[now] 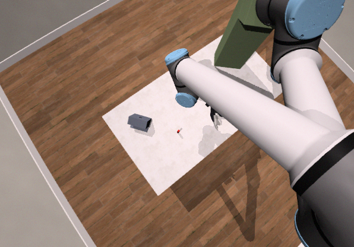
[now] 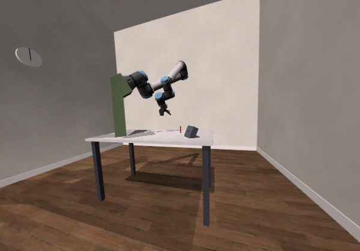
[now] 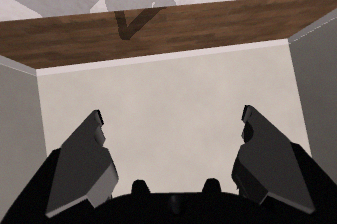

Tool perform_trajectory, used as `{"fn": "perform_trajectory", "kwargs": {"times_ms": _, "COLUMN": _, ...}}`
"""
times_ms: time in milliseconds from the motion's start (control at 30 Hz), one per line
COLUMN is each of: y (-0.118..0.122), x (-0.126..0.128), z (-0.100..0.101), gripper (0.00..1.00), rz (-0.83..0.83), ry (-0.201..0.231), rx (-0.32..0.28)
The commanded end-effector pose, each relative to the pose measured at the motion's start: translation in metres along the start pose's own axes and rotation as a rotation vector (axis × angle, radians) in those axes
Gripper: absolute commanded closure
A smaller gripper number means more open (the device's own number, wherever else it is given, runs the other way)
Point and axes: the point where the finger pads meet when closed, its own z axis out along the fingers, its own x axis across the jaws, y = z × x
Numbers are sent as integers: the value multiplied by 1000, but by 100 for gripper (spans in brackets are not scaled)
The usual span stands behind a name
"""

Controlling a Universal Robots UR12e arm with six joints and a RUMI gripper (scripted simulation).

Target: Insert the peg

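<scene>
A small red peg (image 1: 179, 130) (image 2: 180, 129) stands upright on the white table top (image 1: 158, 160) (image 2: 148, 139). A grey block with a sloped panel and a small hole (image 1: 139, 122) (image 2: 191, 131) sits on the table beside the peg, a short way apart from it. My gripper (image 1: 215, 121) (image 2: 164, 113) (image 3: 171, 108) is open and empty. It hangs well above the table, to one side of the peg. In the wrist view only the two spread fingers show, against a wall and floor; peg and block are out of that view.
A tall green pillar (image 1: 238, 38) (image 2: 119, 105) stands on the table's far end and bears the arm's base. The arm's big links (image 1: 247, 110) cross above the table in the top view and hide part of it. Walls enclose the wooden floor.
</scene>
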Motion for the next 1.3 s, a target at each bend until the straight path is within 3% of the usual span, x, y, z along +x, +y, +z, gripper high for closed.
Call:
{"fn": "perform_trajectory", "kwargs": {"times_ms": 0, "y": 0, "x": 0, "z": 0, "gripper": 0, "rz": 0, "ry": 0, "rx": 0}}
{"fn": "perform_trajectory", "kwargs": {"times_ms": 567, "y": 0, "x": 0, "z": 0, "gripper": 0, "rz": -1, "ry": 1, "rx": 0}}
{"fn": "perform_trajectory", "kwargs": {"times_ms": 1267, "y": -25, "x": 15, "z": -7, "gripper": 0, "rz": -138, "ry": 96, "rx": 17}}
